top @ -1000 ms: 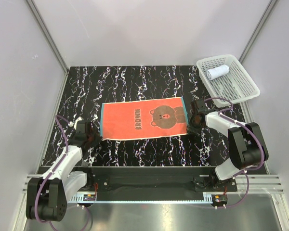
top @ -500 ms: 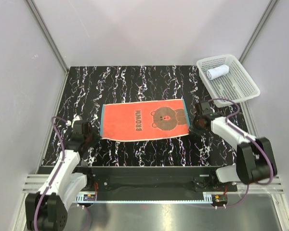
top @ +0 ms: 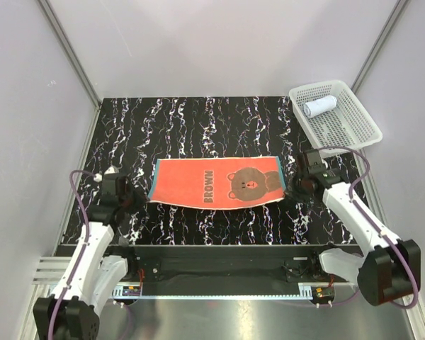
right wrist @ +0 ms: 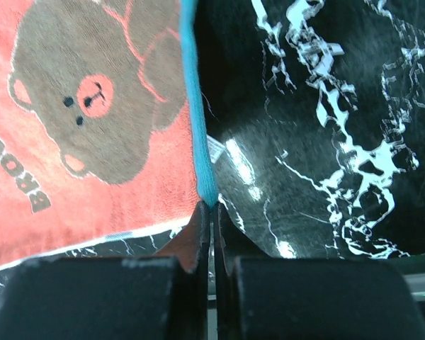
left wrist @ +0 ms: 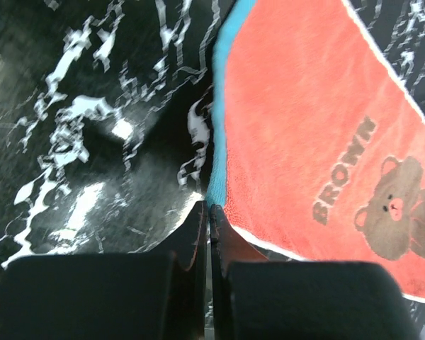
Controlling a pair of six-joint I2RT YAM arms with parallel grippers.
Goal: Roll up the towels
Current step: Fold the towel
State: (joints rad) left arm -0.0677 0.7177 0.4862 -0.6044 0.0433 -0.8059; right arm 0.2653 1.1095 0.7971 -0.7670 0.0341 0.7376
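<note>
**Orange-red towel (top: pixel 216 184) mid-tabletop (top: pixel 198 120) with its near edge lifted, both near corners pinched.**
Your left fingers (left wrist: pixel 193 237) and right fingers (right wrist: pixel 195 241) are each clamped shut on 1 near corner; hold that edge taut and level when you start rolling.

- Top view: bright, even overhead light and sharp focus, with only faint shadows on the black marbled table (top: pixel 198 120).
- Left wrist: white glare patches on the glossy tabletop, foreground dark and soft.
- Right wrist: orange-red towel (right wrist: pixel 92 106) crisp, with a small glare spot beside it.
</note>
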